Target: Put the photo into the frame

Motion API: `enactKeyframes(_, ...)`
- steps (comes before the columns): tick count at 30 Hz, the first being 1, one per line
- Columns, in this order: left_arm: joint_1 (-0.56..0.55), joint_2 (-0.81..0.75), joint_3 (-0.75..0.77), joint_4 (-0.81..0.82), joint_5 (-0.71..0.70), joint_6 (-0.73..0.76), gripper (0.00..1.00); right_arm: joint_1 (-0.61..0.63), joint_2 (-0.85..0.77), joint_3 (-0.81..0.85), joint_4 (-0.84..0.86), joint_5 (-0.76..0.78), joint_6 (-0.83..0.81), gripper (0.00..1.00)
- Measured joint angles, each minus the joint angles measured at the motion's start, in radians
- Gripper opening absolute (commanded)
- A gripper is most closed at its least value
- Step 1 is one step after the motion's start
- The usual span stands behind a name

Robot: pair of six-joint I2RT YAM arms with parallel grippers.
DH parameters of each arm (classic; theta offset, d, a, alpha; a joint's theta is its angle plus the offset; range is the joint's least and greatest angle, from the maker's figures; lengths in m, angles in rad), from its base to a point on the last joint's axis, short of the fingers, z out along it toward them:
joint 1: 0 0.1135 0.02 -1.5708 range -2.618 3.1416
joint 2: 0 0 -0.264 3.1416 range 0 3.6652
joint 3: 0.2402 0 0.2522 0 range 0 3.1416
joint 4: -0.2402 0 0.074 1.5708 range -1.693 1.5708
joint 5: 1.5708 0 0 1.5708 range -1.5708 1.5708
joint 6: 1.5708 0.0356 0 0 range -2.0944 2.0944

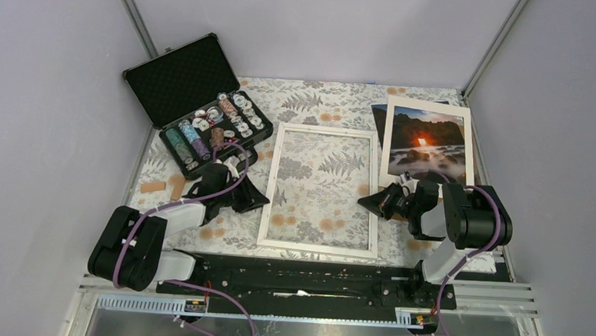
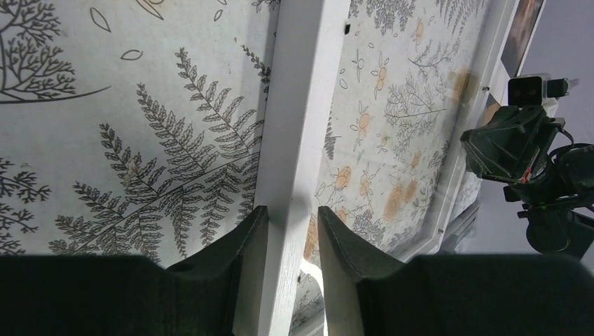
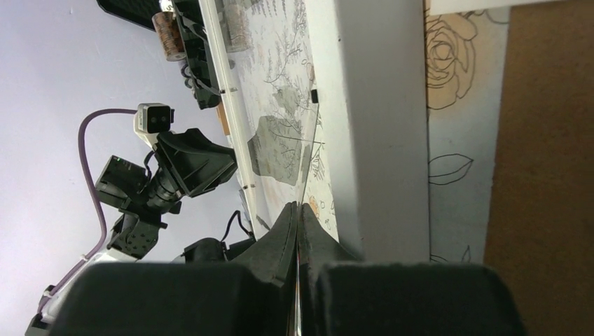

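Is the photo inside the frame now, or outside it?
Outside. The photo lies to the right of the frame; only the tablecloth shows inside it.

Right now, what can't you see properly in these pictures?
- Bottom edge of the photo: top view, the right arm covers it.
- Markings on the chips: top view, too small.
- Whether the right end effector pinches anything: right wrist view, its shut fingers hide that.
- Most of the frame: left wrist view, the picture's edges cut it off.
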Motion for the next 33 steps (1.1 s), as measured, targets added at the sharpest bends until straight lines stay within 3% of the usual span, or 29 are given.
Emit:
enactKeyframes(17,0.000,0.009,-0.027,0.048,0.010,0.000,0.31,0.033,-0.088,-0.008,-0.075,0.087,-0.054,0.00)
enactKeyframes(33,-0.001,0.008,-0.031,0.047,0.009,0.001,0.32,0.071,-0.075,-0.013,0.115,0.093,0.010,0.00)
